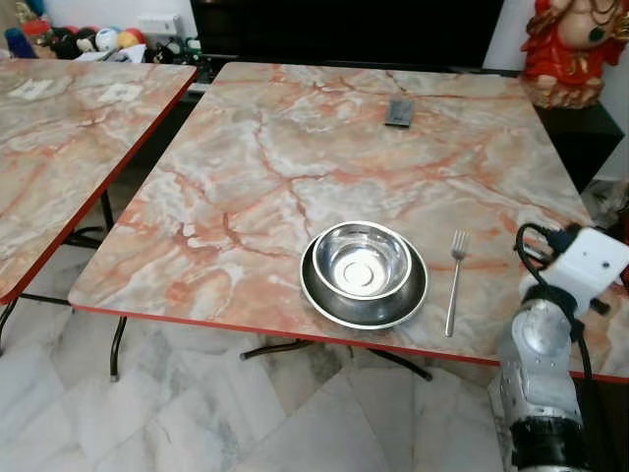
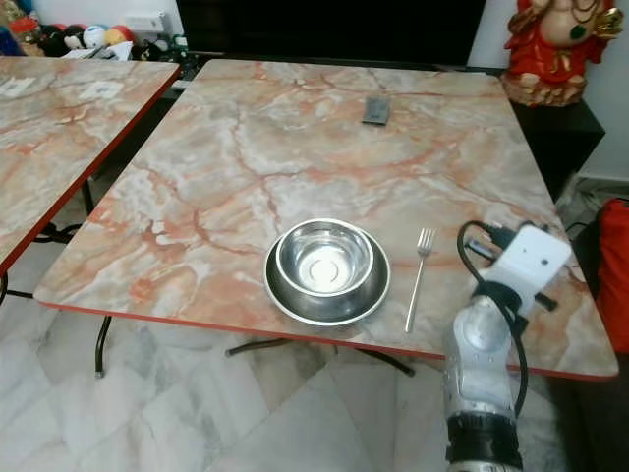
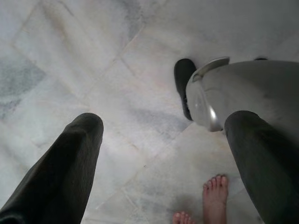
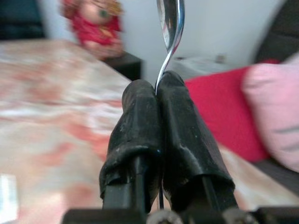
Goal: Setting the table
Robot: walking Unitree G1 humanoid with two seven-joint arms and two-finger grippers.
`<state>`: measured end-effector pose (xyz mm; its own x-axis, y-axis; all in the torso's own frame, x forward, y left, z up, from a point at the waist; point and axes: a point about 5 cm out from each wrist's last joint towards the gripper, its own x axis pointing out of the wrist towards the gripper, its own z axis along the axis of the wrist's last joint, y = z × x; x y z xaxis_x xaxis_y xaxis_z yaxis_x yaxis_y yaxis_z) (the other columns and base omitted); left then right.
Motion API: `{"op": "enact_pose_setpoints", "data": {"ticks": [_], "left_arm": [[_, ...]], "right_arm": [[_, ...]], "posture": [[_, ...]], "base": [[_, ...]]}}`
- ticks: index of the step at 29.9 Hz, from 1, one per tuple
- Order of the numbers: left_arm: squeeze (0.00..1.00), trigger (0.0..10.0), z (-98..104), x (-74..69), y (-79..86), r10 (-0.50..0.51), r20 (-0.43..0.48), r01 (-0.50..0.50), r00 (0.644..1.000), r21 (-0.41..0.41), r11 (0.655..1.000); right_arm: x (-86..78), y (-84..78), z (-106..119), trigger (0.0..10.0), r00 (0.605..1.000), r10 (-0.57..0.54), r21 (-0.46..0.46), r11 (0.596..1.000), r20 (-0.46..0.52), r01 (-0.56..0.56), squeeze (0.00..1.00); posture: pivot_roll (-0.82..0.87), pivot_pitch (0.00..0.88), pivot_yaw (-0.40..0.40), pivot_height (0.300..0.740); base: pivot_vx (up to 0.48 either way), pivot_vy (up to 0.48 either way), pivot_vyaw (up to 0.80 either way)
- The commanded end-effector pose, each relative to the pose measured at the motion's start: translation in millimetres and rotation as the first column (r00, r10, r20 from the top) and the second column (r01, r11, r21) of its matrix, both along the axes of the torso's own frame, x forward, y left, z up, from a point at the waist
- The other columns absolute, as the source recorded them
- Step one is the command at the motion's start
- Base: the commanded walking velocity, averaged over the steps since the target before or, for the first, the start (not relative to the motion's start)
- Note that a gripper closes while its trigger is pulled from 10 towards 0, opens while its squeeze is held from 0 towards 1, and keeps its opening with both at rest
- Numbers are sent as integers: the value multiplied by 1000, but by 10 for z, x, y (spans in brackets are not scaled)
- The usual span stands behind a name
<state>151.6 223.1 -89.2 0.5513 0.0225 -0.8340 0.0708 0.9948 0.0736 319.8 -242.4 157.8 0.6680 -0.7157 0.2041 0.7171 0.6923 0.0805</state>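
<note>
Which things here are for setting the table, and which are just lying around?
For the job: steel bowl, steel plate under it, fork, spoon clamped in the right gripper.
Lying about: remote control, red statue, toys.

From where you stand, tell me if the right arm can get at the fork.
Probably yes. The right arm hangs just beside the fork with bare table between, but its claw is shut on a spoon.

Two marble-patterned tables with red edging on dark metal legs: the main table (image 1: 295, 147) at centre and a second table (image 1: 59, 147) close by to its left. Both stand on a pale grey-veined marble tile floor (image 1: 197, 413). A red figurine (image 1: 570, 49) sits on a dark cabinet (image 1: 580, 133) at the far right corner, before a white wall (image 1: 98, 12).
</note>
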Motion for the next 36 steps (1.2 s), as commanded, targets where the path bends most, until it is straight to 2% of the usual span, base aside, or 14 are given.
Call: {"op": "enact_pose_setpoints", "data": {"ticks": [1,7,8,12,15,22,25,28,31,33,36], "left_arm": [[0,10000,-41,-95,-10,-3,-34,3,999,2,1000],[0,10000,-54,-64,-106,-11,-38,11,999,-2,1000],[0,10000,-42,-9,-143,-15,-32,15,999,-7,1000],[0,10000,-35,18,-159,-20,-29,19,999,-12,1000],[0,10000,-32,27,-159,-21,-29,21,999,-13,1000],[0,10000,-29,12,-114,-14,-32,13,999,-12,1000],[0,10000,-32,4,-116,-12,-32,11,999,-13,1000],[0,10000,-46,-19,-151,-8,-32,8,999,-19,1000],[0,10000,-58,-30,-193,-10,-32,9,999,-23,1000],[0,10000,-66,-28,-256,0,-27,-1,1000,-39,999],[0,10000,-60,26,-354,11,-13,-12,1000,-57,998]], "right_arm": [[-58,-79,74,10000,997,-80,-20,997,20,80,0],[-84,-108,106,10000,992,-125,-30,992,32,126,0],[-29,-62,76,10000,997,-73,2,997,22,73,0],[113,103,26,10000,995,100,72,992,11,-100,0],[232,266,-69,10000,968,249,148,959,-42,-240,0],[294,289,-89,10000,953,286,152,951,-102,-270,0],[308,289,-19,10000,953,295,133,949,-66,-285,0],[312,324,244,10000,941,332,21,942,67,-334,0],[318,348,351,10000,925,362,-21,932,115,-362,0],[325,357,397,10000,912,386,-33,922,137,-385,0],[322,336,347,10000,911,393,-6,919,129,-395,0]], "posture": [[22,142,20,740],[23,139,27,740],[23,138,29,740],[22,140,30,740],[25,142,30,740],[27,149,31,740],[25,150,30,740],[25,150,30,740],[19,151,27,740],[19,147,20,740],[18,143,12,740]], "base": [[0,0,0],[0,0,0],[0,0,0],[0,0,0],[0,0,0],[0,0,0],[0,0,0],[0,0,0],[0,0,0],[0,0,0],[0,0,0]]}}
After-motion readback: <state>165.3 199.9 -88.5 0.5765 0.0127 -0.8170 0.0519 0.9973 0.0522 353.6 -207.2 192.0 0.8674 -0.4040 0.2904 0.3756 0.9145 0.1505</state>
